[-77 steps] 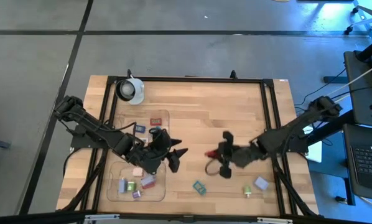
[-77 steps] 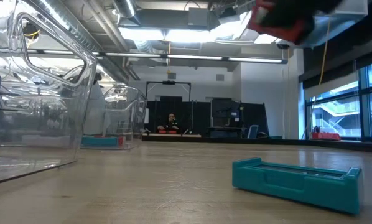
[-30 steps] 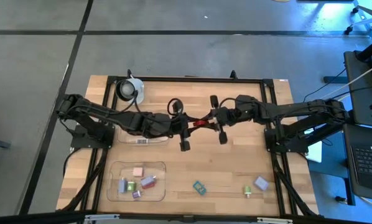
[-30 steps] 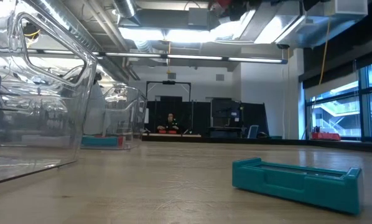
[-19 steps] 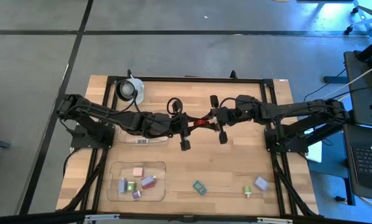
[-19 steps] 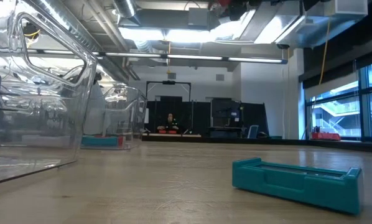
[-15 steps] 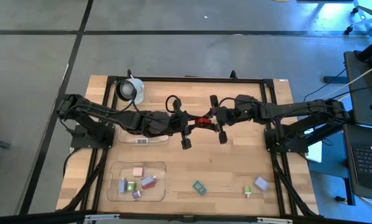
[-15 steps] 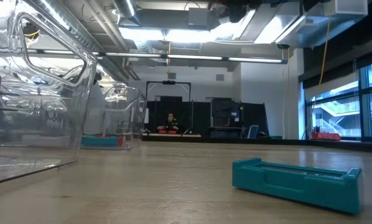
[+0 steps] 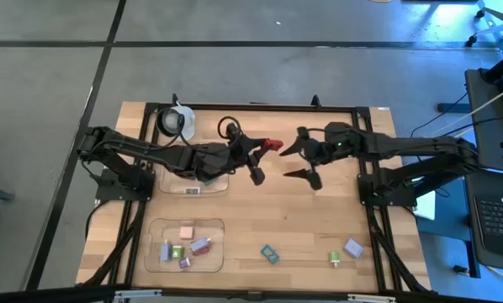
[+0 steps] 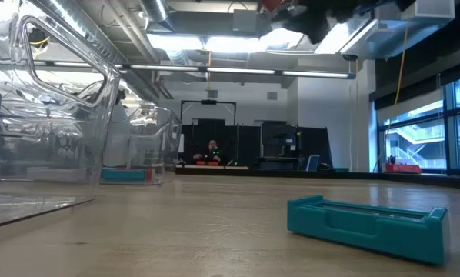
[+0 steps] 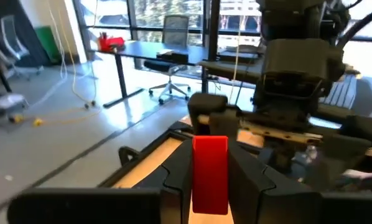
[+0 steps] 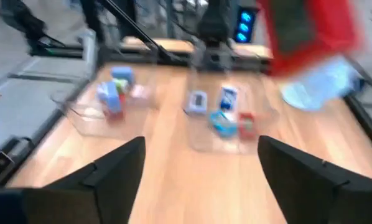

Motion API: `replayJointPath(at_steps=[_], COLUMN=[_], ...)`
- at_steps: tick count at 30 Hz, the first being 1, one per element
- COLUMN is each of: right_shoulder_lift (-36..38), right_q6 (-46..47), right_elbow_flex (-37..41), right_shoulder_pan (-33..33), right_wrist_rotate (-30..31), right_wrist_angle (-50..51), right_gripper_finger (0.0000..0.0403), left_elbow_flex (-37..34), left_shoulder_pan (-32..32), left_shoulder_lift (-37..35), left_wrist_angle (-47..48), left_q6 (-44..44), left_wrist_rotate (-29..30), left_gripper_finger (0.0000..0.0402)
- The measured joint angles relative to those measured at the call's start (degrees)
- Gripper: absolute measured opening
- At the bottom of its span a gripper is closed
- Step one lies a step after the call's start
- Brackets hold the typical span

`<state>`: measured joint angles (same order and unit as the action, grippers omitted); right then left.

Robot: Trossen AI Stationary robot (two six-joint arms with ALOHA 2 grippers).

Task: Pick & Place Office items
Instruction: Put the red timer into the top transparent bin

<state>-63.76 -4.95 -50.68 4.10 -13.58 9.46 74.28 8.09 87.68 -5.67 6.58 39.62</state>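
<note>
Keeping the red piece [image 9: 272, 144] pinched in the left gripper [image 9: 267, 149], the wide-open right gripper [image 9: 304, 159] is best drawn clear.

Two dark jointed arms, black cable loops along links; blocky black fingers [image 11: 251, 183], angular tips.

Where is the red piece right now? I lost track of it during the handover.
In the high view, the red piece is held above the table's middle in the left pincer, with the open right pincer just to its right, apart from it.
</note>
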Motion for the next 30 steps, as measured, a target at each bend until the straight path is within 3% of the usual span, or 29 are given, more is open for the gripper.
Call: replayJointPath(at_steps=[5, 13, 16, 22, 30], right_shoulder_lift=[6.2, 12.9, 14.0, 14.2, 13.4], right_q6=[0.0, 6.3, 10.0, 15.2, 22.9], right_elbow_flex=[0.0, 0.0, 0.0, 0.0, 0.0], right_shoulder_pan=[1.0, 1.1, 1.1, 1.1, 1.1], right_wrist_rotate=[6.1, 18.3, 21.7, 23.2, 23.2], right_wrist_angle=[9.2, 20.8, 24.9, 31.8, 32.2], right_gripper_finger=[0.0326, 0.0326, 0.0327, 0.0327, 0.0327], left_elbow_flex=[0.0, 0.0, 0.0, 0.0, 0.0], left_shoulder_pan=[-1.0, -1.0, -0.7, -0.9, -1.5], left_shoulder_lift=[0.0, 0.0, -0.1, -0.8, -1.0], left_wrist_angle=[0.1, 0.6, 4.8, 30.7, 61.5], left_q6=[10.2, 21.7, 24.8, 35.6, 51.3], left_wrist_rotate=[-1.7, -14.3, -18.6, -19.6, -20.2], left_gripper_finger=[0.0065, 0.0066, 0.0066, 0.0066, 0.0066])
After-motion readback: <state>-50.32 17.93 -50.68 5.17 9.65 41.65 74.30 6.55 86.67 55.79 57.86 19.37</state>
